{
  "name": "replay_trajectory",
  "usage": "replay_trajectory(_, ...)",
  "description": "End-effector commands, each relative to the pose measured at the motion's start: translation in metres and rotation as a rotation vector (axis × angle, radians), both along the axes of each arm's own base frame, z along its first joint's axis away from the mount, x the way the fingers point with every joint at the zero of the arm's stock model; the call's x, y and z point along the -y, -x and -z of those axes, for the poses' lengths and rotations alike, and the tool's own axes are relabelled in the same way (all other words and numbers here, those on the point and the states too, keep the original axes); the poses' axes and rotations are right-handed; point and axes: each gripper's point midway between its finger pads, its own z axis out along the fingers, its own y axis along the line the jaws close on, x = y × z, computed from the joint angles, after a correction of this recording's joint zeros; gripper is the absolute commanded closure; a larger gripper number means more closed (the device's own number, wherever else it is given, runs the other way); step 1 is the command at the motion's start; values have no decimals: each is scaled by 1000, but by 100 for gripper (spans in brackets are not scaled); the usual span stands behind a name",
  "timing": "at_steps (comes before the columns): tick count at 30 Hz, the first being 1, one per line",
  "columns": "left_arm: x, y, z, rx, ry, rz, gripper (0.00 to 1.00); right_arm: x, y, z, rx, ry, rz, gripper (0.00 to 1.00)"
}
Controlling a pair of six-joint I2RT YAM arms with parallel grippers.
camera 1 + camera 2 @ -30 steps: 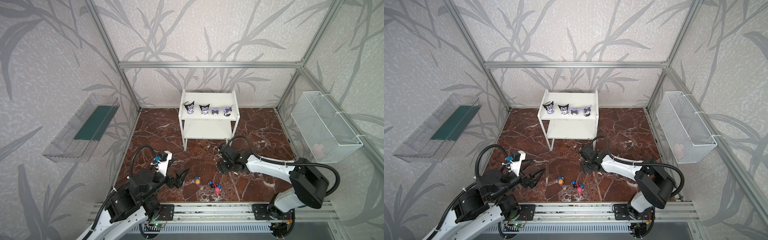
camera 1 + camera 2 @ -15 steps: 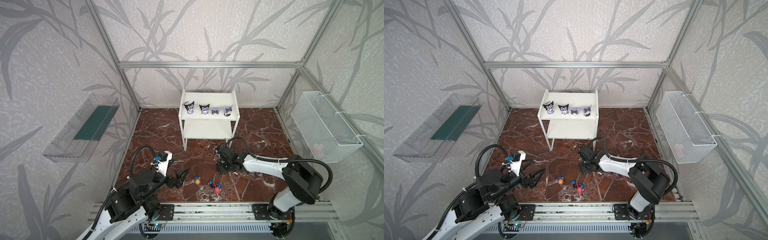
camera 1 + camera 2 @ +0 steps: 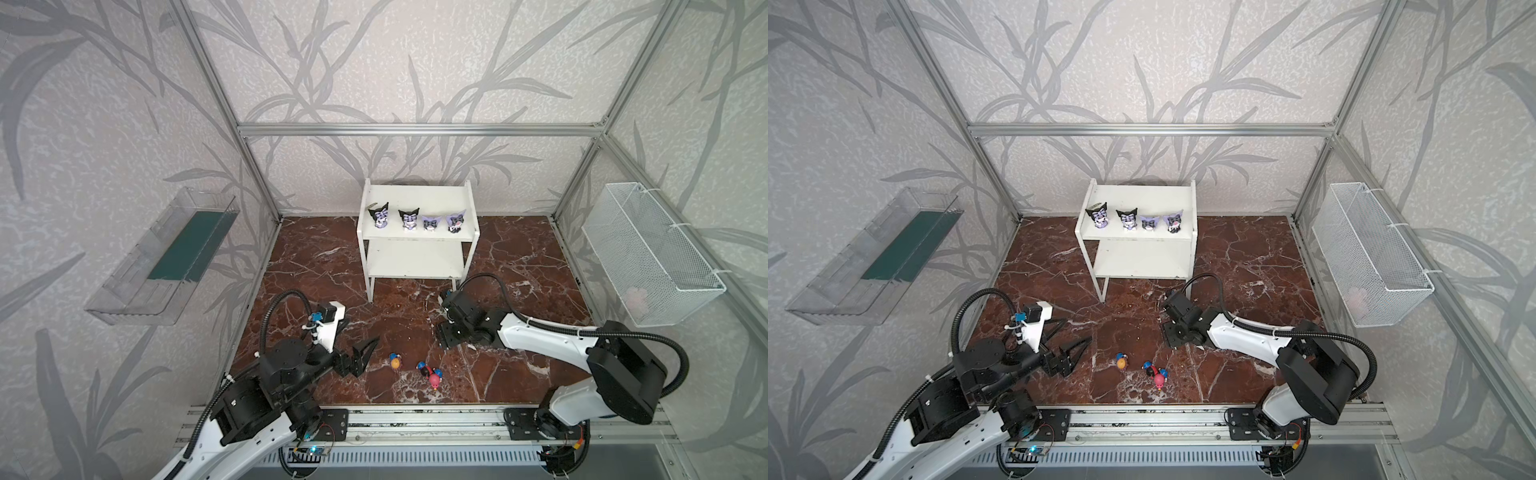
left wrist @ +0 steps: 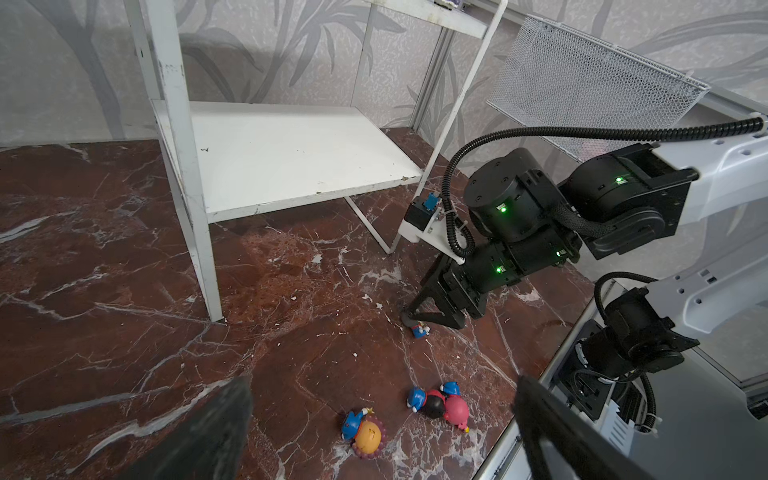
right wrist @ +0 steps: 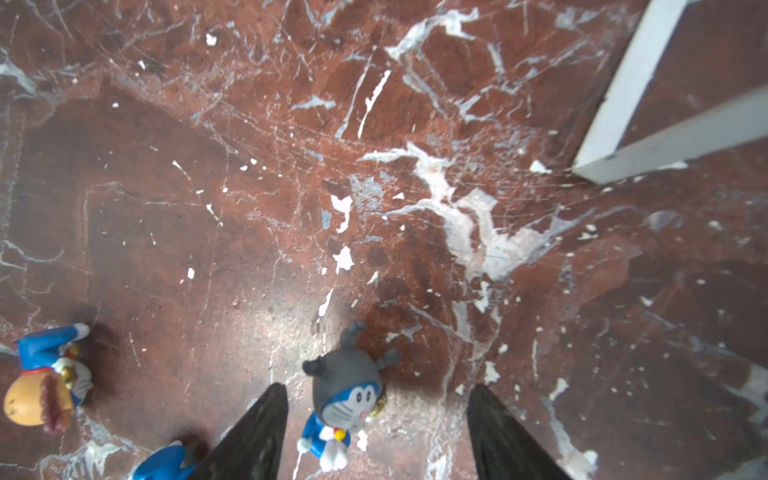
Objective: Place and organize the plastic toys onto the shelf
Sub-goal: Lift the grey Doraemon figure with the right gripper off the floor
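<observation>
The white shelf (image 3: 415,259) stands at the back with several pointed-eared plastic toys (image 3: 408,219) in a row on its top tier; its lower board (image 4: 282,153) is bare. On the floor lie an orange-headed toy (image 3: 395,361), a black-red one (image 3: 424,368) and a pink one (image 3: 434,379). My right gripper (image 5: 376,432) points down, open, its fingers either side of a grey-headed toy (image 5: 345,390) without touching it. That toy also shows in the left wrist view (image 4: 420,331), under the right gripper (image 4: 432,321). My left gripper (image 3: 365,353) hangs wide open, left of the orange-headed toy (image 4: 365,434).
A clear plastic tray (image 3: 162,262) hangs on the left wall and a white mesh basket (image 3: 648,253) on the right wall. The shelf's thin front leg (image 5: 623,95) stands close to the right gripper. An aluminium rail (image 3: 415,424) runs along the front edge.
The right arm has shifted slightly over the floor by the shelf's front leg, its jaws about as wide as before. The left arm and the toys have not moved.
</observation>
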Motion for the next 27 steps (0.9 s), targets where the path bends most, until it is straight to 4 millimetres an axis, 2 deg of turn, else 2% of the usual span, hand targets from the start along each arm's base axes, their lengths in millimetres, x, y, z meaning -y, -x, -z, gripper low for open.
replay_trajectory(1,2,0,-3,15,3,9,0,8,-5,-3,14,4,32,30)
replay_trajectory(11,1,0,-3,14,2,7,0,13,-9,7,-8,16,41,30)
replay_trajectory(27,1,1,-5,18,7,11,0,-8,-1,24,-68,-15,-4,30)
